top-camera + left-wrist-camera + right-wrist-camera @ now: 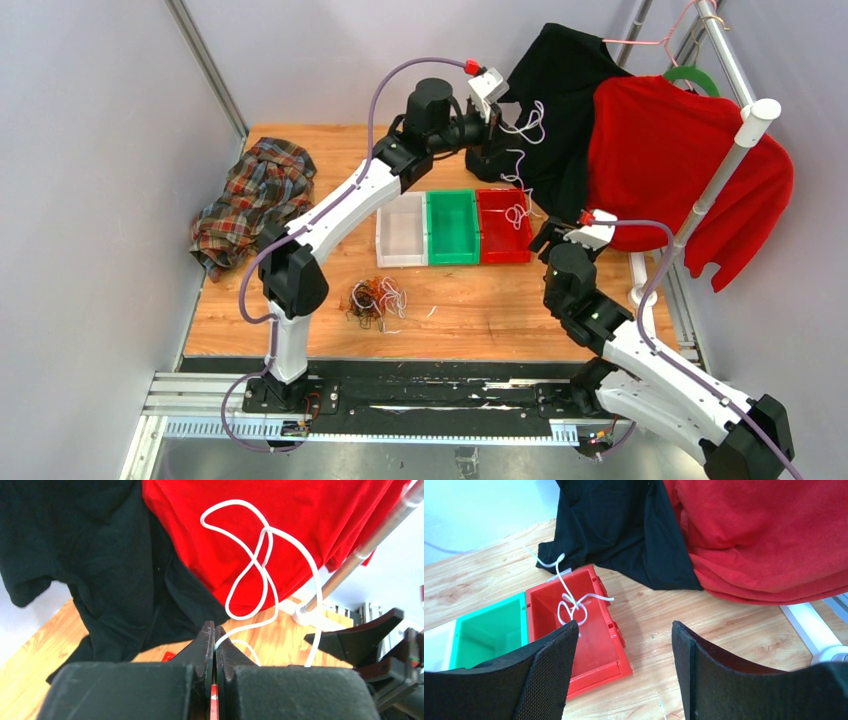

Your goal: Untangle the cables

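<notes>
My left gripper is raised above the back of the table and is shut on a thin white cable. That white cable hangs in loops from the jaws, and its lower end rests knotted in the red bin. The white cable also shows in the right wrist view. My right gripper stands open just right of the red bin, with nothing between its fingers. A tangle of orange, black and white cables lies on the table near the front.
A green bin and a clear bin stand left of the red one. A plaid shirt lies at the table's left. A black garment and a red sweater hang from a rack at right.
</notes>
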